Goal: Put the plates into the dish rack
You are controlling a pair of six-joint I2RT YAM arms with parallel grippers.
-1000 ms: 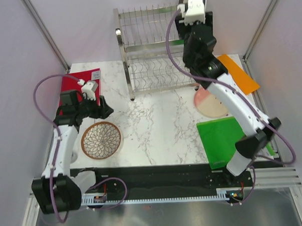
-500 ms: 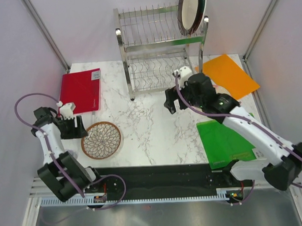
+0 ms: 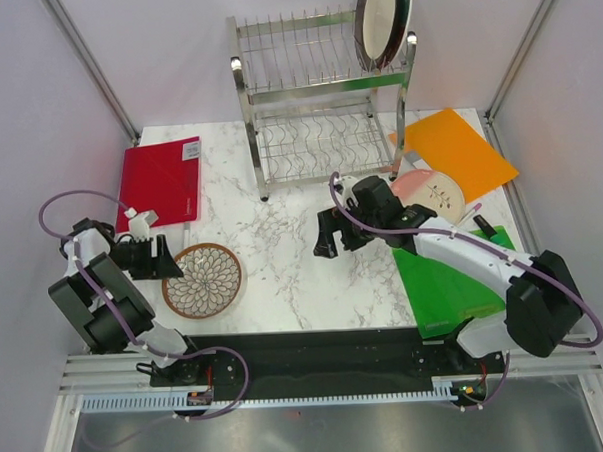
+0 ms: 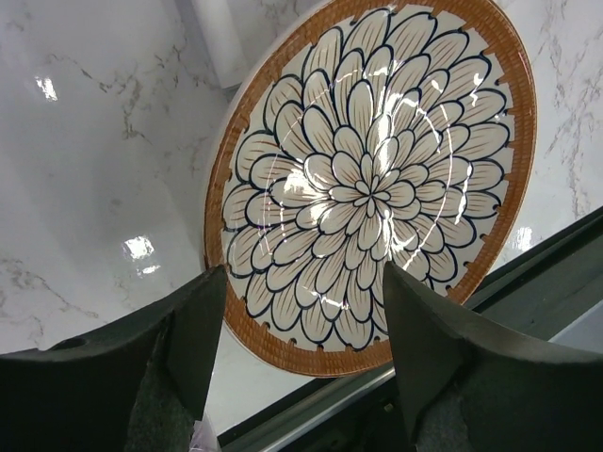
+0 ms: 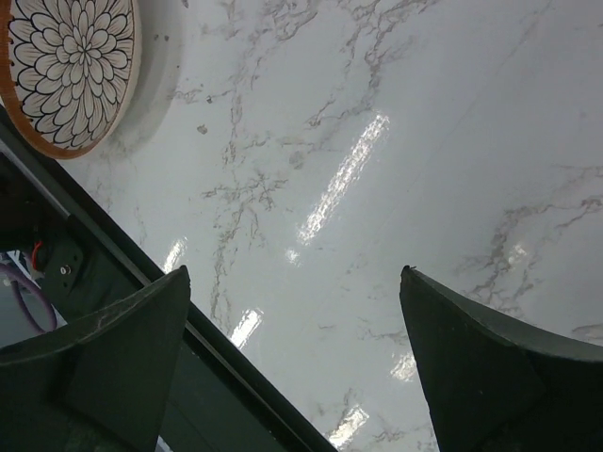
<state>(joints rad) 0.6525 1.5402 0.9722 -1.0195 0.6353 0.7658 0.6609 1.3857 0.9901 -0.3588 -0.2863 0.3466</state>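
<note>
Top external | racked plate (image 3: 379,22) 1 | flat plates (image 3: 202,280) (image 3: 435,188) 2 | left end effector (image 3: 171,260), right end effector (image 3: 332,247) empty, spread

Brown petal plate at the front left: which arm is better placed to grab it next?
Left. The left gripper sits right beside the brown plate, its open fingers aimed at the rim in the wrist view. The right gripper, also open, hangs over the middle of the table, clearly farther off.
</note>
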